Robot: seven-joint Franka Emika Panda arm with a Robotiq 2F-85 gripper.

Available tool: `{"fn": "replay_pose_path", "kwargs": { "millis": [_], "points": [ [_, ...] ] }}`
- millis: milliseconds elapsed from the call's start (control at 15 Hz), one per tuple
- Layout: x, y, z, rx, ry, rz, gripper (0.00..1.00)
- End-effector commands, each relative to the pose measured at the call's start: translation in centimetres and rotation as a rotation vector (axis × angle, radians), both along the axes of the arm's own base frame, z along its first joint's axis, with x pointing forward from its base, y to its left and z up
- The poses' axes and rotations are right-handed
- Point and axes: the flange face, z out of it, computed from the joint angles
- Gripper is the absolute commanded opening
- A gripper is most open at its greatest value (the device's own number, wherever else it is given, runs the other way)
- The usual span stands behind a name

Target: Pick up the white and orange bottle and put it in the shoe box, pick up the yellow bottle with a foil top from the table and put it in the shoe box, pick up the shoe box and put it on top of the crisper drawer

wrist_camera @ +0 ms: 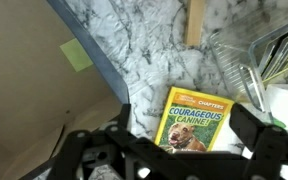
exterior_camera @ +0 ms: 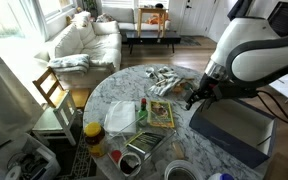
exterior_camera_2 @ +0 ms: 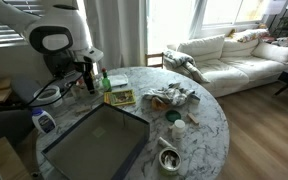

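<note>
Zero bottles are sitting in the shoe box (exterior_camera: 227, 142), so I'm guessing the first pick is underway. Pincer (exterior_camera: 196, 95) is hovering spread and empty, needing to reach a bottle.

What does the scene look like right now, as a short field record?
gripper: open, empty, above the table between book and shoe box
fingers: spread, nothing between them
shoe box: on the table, no bottle visible inside
book: yellow cover, flat on the table
crisper drawer: on the table, shoe box not on it
</note>
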Motion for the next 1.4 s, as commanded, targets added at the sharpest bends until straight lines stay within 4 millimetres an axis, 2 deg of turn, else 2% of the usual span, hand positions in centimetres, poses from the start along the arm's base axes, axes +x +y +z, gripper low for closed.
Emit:
{"fn": "replay_pose_path", "kwargs": {
  "millis": [0, 67, 267, 600, 667, 733, 800, 933, 1133, 1333],
  "points": [
    [0.1, 0.0, 0.2, 0.000, -0.002, 0.000, 1.00],
    [1.1, -1.1, -0.4, -0.048, -0.017, -0.060, 1.00],
    [3.8, -6.9, -2.2, -0.164, -0.051, -0.198, 1.00],
    [7.3, -17.3, -2.7, -0.318, -0.148, -0.421, 1.00],
    [7.9, -18.9, -3.0, -0.341, -0.158, -0.472, 1.00],
    [8.5, -19.9, -3.2, -0.354, -0.170, -0.529, 1.00],
    [6.7, -18.5, -2.1, -0.316, -0.146, -0.456, 1.00],
    [7.6, -20.3, -2.6, -0.339, -0.153, -0.508, 1.00],
    [8.3, -20.0, -3.1, -0.341, -0.155, -0.519, 1.00],
    [9.6, -24.4, -4.0, -0.385, -0.110, -0.666, 1.00]
  ]
}}
